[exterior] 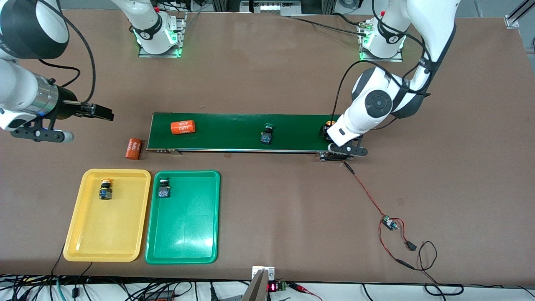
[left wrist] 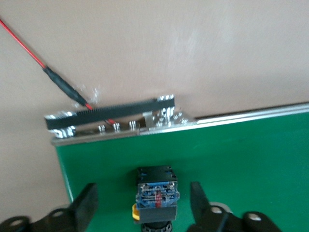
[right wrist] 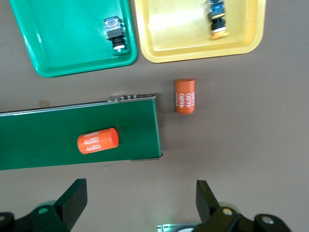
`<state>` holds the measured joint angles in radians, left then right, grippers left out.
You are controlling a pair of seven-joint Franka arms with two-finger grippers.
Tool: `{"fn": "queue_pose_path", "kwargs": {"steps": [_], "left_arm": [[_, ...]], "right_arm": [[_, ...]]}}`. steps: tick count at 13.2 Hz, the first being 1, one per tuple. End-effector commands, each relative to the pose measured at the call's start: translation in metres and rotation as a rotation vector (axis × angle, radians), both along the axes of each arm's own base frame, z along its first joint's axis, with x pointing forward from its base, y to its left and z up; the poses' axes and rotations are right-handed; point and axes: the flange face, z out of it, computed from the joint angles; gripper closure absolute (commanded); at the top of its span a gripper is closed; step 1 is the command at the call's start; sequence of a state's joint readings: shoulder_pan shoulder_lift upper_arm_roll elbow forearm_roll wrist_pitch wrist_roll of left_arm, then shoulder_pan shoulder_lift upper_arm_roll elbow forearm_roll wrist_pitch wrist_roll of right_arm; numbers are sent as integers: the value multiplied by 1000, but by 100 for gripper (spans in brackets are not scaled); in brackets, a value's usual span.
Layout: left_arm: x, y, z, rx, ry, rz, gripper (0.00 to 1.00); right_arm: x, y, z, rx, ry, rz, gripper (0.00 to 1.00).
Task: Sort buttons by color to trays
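Observation:
A yellow-capped button (left wrist: 157, 195) lies on its side on the dark-green belt (exterior: 234, 131) at the left arm's end. My left gripper (left wrist: 143, 203) is low over it, open, one finger on each side with a gap to the body. In the front view the arm hides most of that button (exterior: 328, 124). A green-capped button (exterior: 266, 133) lies on its side mid-belt. The yellow tray (exterior: 104, 234) holds one yellow button (exterior: 105, 189). The green tray (exterior: 184, 230) holds one green button (exterior: 163, 188). My right gripper (exterior: 106, 113) waits open and empty over bare table off the belt's right-arm end.
One orange cylinder (exterior: 183, 126) lies on the belt near the right arm's end, another (exterior: 133, 149) on the table just off that end. A red-and-black wire runs from the belt's toothed drive (left wrist: 111, 115) to a small circuit board (exterior: 388, 223).

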<state>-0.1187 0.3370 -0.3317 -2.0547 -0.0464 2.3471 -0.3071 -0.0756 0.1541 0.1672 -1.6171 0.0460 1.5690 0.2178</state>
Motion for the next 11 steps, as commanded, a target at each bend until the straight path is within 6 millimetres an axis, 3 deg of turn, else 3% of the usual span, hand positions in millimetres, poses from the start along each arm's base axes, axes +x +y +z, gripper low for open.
{"fn": "queue_pose_path", "kwargs": {"steps": [1, 4, 7, 11], "left_arm": [[6, 14, 65, 3, -89, 22, 0], [43, 62, 119, 41, -56, 103, 0], [64, 111, 164, 65, -41, 183, 0], [89, 188, 243, 79, -78, 290, 0]], "right_arm": [[-2, 21, -15, 18, -27, -5, 0], [3, 44, -31, 21, -72, 2, 0], [1, 75, -54, 17, -107, -19, 0], [-3, 118, -83, 8, -115, -96, 0]]}}
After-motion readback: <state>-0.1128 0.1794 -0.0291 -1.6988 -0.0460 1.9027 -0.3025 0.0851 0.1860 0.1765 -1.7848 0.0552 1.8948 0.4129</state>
